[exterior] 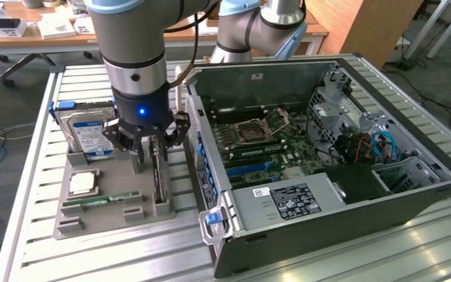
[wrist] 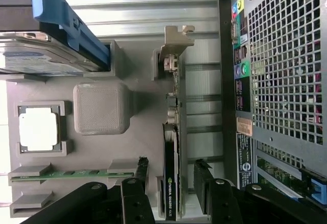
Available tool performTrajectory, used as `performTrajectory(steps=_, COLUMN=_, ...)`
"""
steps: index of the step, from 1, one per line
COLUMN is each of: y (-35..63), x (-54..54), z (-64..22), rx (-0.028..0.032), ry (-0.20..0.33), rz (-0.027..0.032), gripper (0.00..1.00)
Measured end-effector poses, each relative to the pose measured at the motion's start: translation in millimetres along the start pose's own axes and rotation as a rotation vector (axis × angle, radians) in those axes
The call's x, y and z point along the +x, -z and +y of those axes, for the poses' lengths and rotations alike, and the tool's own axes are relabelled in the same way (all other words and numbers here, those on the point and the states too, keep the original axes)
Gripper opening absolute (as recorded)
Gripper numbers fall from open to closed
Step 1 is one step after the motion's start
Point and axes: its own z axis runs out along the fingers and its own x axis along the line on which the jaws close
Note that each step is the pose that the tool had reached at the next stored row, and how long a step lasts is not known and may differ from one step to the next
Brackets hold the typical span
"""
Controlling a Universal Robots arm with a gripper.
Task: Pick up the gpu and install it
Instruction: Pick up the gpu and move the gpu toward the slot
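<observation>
The slatted metal worktop [exterior: 92, 258] [wrist: 153, 9] runs under everything, with a room of desks and floor cables beyond its edges. The open computer case [exterior: 351, 223] [wrist: 286, 81] lies on its side close beside my jaws, on the exterior view's right. Its top panel is off and the board inside is bare to the air. A narrow strip of worktop separates its rear wall from the grey holder tray [exterior: 112, 182] [wrist: 102, 157] below me. The hard drive [exterior: 84, 132] [wrist: 36, 55] stands upright at the tray's far end, on the side of my jaws away from the case.

The gpu [exterior: 157, 176] [wrist: 170, 178] stands on edge in the tray's slot nearest the case. My jaws are spread wide, one on each side of it, with a gap on both sides.

The processor chip [exterior: 83, 183] [wrist: 38, 129] lies flat and the memory stick [exterior: 100, 201] [wrist: 71, 173] stands on edge, both well clear of the jaws.
</observation>
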Motion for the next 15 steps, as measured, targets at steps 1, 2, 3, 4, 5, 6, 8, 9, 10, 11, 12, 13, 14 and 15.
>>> performTrajectory(steps=1, y=-1.6, x=0.0, z=-0.1, rx=0.0, ry=0.0, rz=0.0, gripper=0.49)
performTrajectory(steps=2, y=-3.2, x=0.1, z=-0.1, rx=0.0, ry=0.0, rz=-0.0001, gripper=0.49)
performTrajectory(steps=3, y=-4.6, x=0.1, z=-0.2, rx=-0.0001, ry=0.0, rz=-0.0001, gripper=0.49)
performTrajectory(steps=4, y=-6.0, x=0.1, z=-0.3, rx=0.0, ry=0.0, rz=0.0001, gripper=0.49)
performTrajectory(steps=5, y=-7.4, x=0.2, z=-0.3, rx=0.0001, ry=0.0, rz=0.0001, gripper=0.49)
performTrajectory(steps=6, y=-9.1, x=0.2, z=-0.4, rx=0.0, ry=0.0, rz=-0.0001, gripper=0.49)
performTrajectory(steps=8, y=-12.3, x=0.3, z=-0.6, rx=0.0, ry=0.0, rz=0.0, gripper=0.49)
performTrajectory(steps=9, y=-13.6, x=0.3, z=-0.6, rx=0.0, ry=0.0, rz=0.0, gripper=0.49)
performTrajectory(steps=10, y=-14.7, x=0.4, z=-0.7, rx=0.0, ry=0.0, rz=0.0, gripper=0.49)
performTrajectory(steps=11, y=-15.5, x=0.4, z=-0.7, rx=0.0, ry=0.0, rz=0.0, gripper=0.49)
performTrajectory(steps=12, y=-16.4, x=0.4, z=-0.7, rx=0.0, ry=0.0, rz=0.0, gripper=0.49)
performTrajectory(steps=13, y=-17.5, x=0.4, z=-0.8, rx=0.0, ry=0.0, rz=0.0, gripper=0.49)
performTrajectory(steps=14, y=-18.6, x=0.4, z=-0.8, rx=0.0, ry=0.0, rz=0.0, gripper=0.49)
performTrajectory(steps=15, y=-19.5, x=0.5, z=-0.9, rx=0.0, ry=0.0, rz=-0.0001, gripper=0.49)
